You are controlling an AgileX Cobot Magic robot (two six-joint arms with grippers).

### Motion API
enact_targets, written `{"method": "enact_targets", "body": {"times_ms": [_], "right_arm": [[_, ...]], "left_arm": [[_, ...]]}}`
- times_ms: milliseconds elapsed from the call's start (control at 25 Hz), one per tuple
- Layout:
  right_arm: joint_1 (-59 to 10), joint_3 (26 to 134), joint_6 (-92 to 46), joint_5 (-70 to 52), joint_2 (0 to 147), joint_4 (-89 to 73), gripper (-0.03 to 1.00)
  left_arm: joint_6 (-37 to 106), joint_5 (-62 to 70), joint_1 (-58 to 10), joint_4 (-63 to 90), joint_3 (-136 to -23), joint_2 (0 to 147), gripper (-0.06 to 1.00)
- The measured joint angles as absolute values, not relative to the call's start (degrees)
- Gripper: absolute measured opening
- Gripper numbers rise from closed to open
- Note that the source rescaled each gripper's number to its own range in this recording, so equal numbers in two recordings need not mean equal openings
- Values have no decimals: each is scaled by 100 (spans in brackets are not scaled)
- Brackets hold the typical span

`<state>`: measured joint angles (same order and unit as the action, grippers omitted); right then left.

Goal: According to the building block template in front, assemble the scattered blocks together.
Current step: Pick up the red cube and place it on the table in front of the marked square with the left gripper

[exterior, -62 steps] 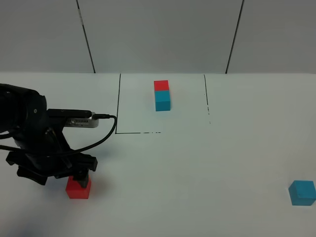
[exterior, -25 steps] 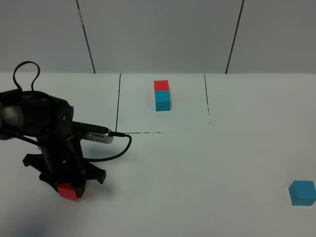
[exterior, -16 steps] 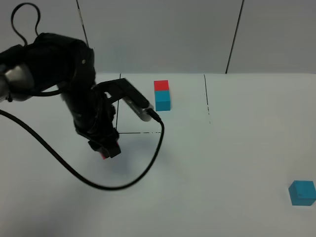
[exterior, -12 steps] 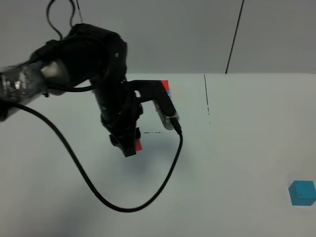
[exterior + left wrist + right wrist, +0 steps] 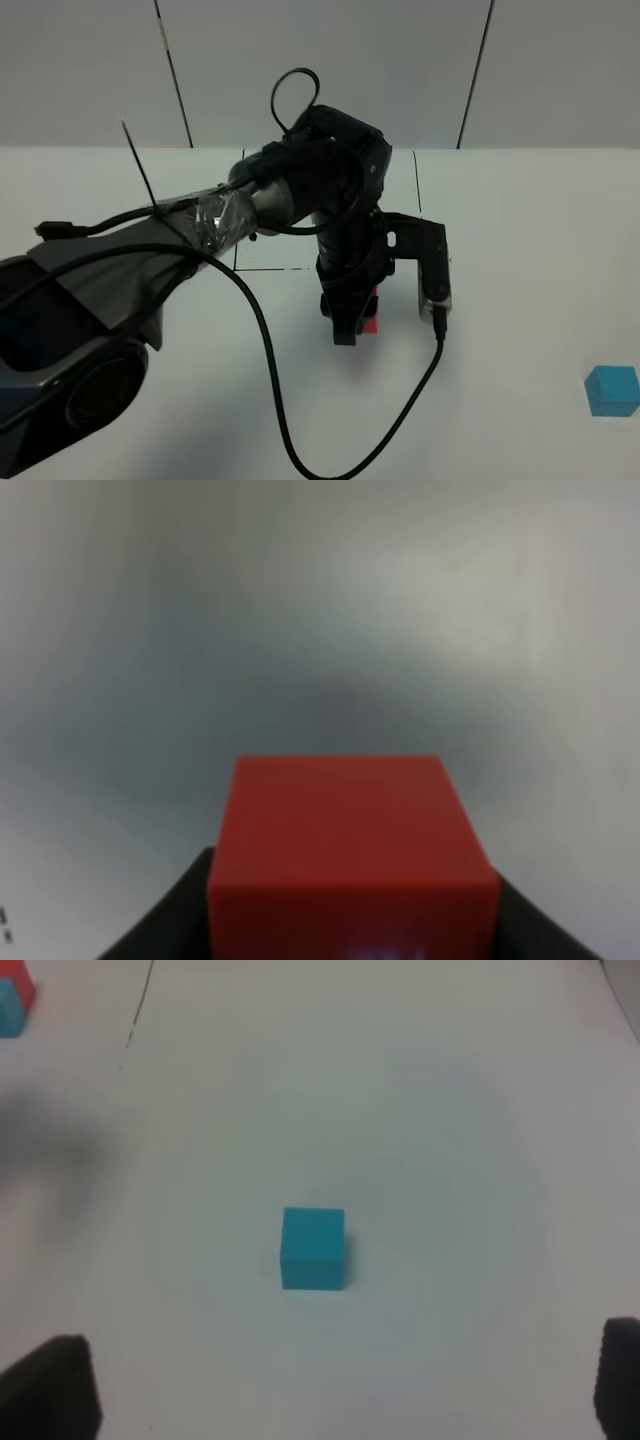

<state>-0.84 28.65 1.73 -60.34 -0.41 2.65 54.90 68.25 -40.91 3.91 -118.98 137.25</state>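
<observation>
- Your left hand (image 5: pixel 355 322) gripped the red cube (image 5: pixel 350 850) tightly.
- Your right hand (image 5: pixel 335 1390) stood wide open, the cyan cube (image 5: pixel 313 1248) just ahead of it on the table (image 5: pixel 450 1110).

my left gripper (image 5: pixel 350 940) clamps red cube (image 5: pixel 350 840), dark finger each side | ahead: blurred pale table (image 5: pixel 320 590)

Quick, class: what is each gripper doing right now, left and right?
Left gripper: shut on the red cube.
Right gripper: open, holding nothing.
</observation>
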Motion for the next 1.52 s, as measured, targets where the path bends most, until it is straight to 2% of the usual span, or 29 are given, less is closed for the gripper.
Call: {"method": "enact_targets", "body": {"times_ms": [520,1240,1280,1320,1520], "right_arm": [[-84,2865,173,-6034,-41,265,100],[-84,2865,173,-6034,-41,265,100],[-84,2865,173,-6034,-41,265,100],[-84,2865,173,-6034,-41,265,100],[-84,2865,173,-6034,-41,265,100]], "left_arm": [[4657,6825,-4260,75,-11944,14062,0],[4863,6825,-4291,0,-11962,14289,1],[4867,6825,-4291,0,-11982,14295,7],[4867,6825,-4291,0,-12009,14301,18],[4769,6825,-4291,-36,-12161,14216,86]]}}
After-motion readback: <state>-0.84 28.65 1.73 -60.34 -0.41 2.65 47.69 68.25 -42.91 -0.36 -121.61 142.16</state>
